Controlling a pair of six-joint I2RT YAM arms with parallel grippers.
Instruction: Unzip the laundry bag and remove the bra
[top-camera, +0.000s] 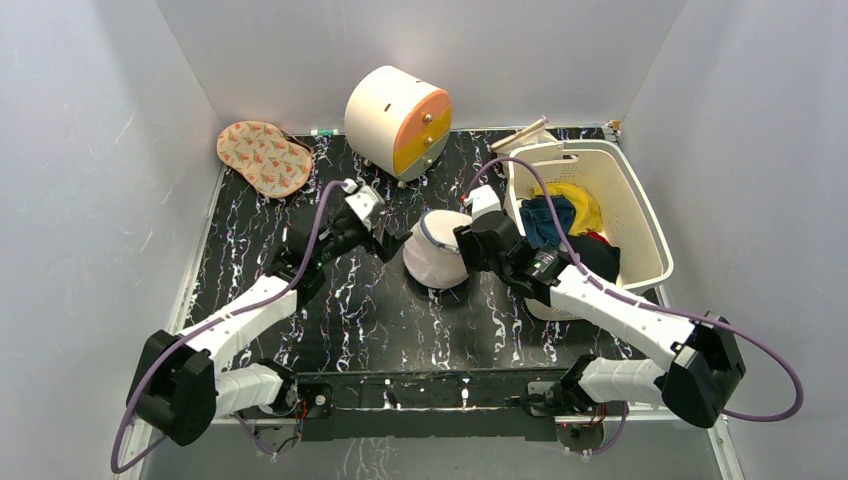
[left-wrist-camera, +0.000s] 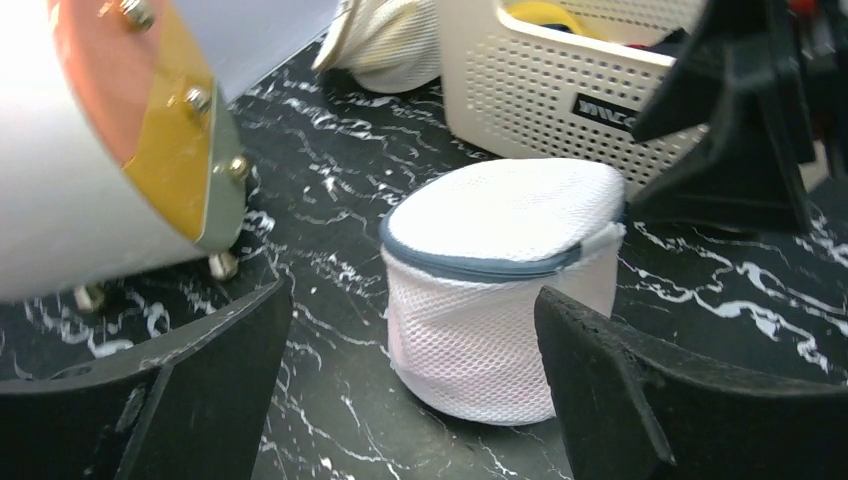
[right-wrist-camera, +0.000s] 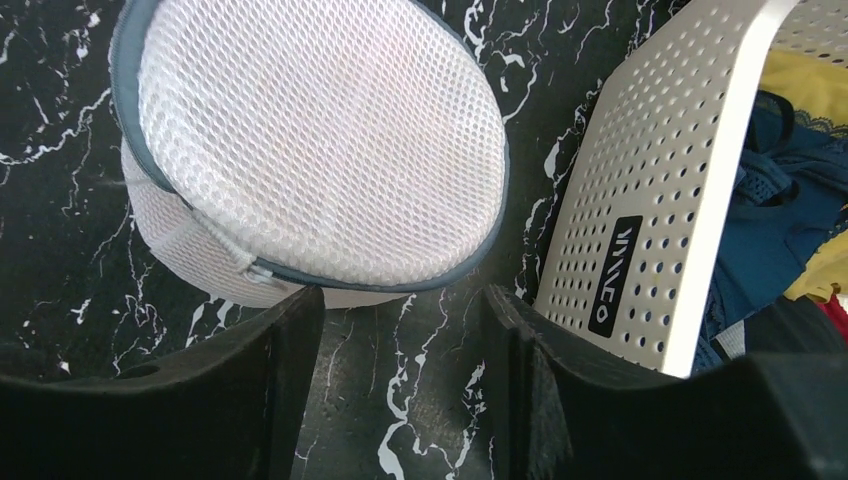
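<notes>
laundry bag (top-camera: 437, 262), zipped (contents unseen); right end effector (right-wrist-camera: 402, 300) gaping, just beside

Brightly and evenly lit from above, with only soft, faint shadows on the black marbled table (top-camera: 400, 320). Sharp across the whole overhead view. Nearly blown out to white on the drawer cabinet (left-wrist-camera: 60, 180) at the left of the left wrist view, and blurred there too. Crisp on the mesh of the laundry bag (right-wrist-camera: 320, 140) in the right wrist view. Soft and dark on the fingers (right-wrist-camera: 200, 400) along the bottom edge.
</notes>
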